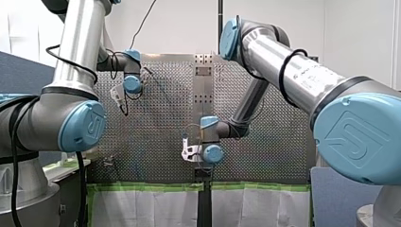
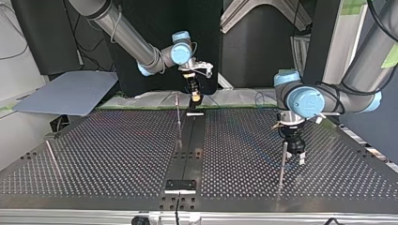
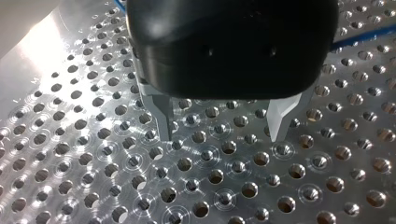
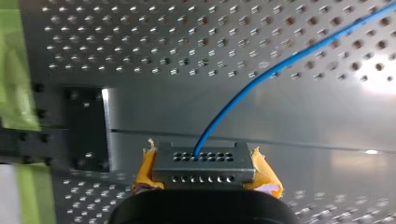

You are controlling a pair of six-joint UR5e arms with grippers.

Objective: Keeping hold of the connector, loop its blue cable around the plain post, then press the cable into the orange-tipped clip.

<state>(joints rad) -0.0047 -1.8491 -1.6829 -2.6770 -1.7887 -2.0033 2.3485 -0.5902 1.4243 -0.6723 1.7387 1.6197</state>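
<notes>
In the right wrist view my right gripper (image 4: 204, 161) is shut on a grey connector (image 4: 203, 173) with rows of small holes, gripped between yellow pads (image 4: 145, 169). A blue cable (image 4: 280, 65) leaves the connector's face and runs away over the perforated plate. In the top view my right gripper (image 2: 194, 97) hangs near the table's far edge at the middle. My left gripper (image 2: 296, 157) stands just over the plate at that view's right, beside a thin plain post (image 2: 282, 164). Its metal fingers (image 3: 164, 119) are open over bare holes, with nothing between them. A stretch of blue cable (image 3: 369, 33) lies behind it.
A second thin post (image 2: 179, 119) rises near the table's middle strip (image 2: 190, 150), and a third post (image 2: 52, 157) stands at the top view's left. A grey board (image 2: 65, 93) lies beyond the far left corner. Green tape (image 1: 151, 187) edges the table in the front view.
</notes>
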